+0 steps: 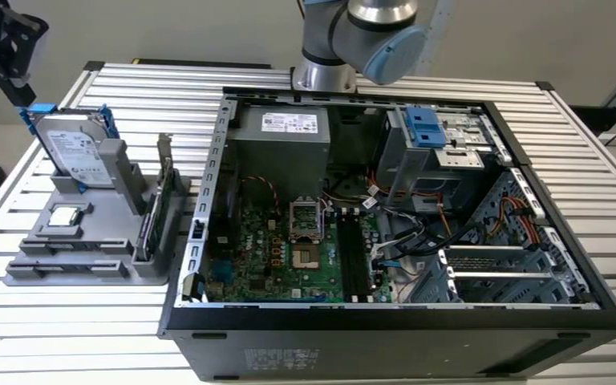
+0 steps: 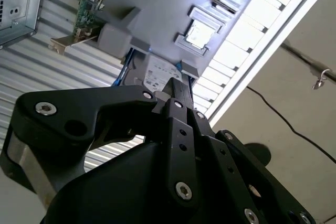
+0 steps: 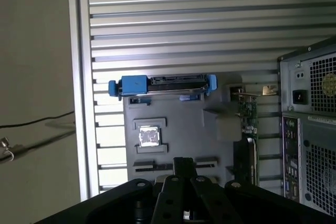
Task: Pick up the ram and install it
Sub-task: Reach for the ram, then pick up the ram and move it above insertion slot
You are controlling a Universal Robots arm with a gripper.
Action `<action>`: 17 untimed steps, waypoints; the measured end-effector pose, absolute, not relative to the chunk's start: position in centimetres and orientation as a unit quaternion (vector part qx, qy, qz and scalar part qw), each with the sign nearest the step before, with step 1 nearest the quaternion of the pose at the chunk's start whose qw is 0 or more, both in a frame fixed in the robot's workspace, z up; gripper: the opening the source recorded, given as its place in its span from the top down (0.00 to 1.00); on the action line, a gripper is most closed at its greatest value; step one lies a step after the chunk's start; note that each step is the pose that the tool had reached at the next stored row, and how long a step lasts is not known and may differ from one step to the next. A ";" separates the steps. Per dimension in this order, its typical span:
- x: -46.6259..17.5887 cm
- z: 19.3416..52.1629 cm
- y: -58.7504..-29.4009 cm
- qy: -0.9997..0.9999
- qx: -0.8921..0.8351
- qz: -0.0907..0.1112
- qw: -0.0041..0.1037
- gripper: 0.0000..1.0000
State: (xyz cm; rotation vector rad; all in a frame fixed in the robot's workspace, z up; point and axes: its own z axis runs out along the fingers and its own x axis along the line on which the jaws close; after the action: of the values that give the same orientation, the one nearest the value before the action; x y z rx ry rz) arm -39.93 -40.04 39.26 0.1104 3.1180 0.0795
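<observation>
Hanging at the exterior view's upper left with jaws clenched on nothing, the gripper (image 1: pixel 14 84) has the ram (image 1: pixel 147 228) lower right of it, long axis running left-right.

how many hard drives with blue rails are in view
1. The hard drive stands upright in the gray holder, on the exterior view's left of the computer case, whose bays may hide others.

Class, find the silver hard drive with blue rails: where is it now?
The hard drive stands upright in the grey holder, on the exterior view's left of the open computer case.
</observation>
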 end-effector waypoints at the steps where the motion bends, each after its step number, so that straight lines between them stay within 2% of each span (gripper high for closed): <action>1: -40.0 39.3 -40.1 0.999 0.035 0.025 0.010 1.00; 17: -40.7 39.3 -40.9 0.999 0.035 0.025 0.010 1.00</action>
State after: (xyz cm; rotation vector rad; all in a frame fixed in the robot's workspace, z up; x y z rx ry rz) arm -40.71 -40.88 39.27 0.1105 3.1181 0.0794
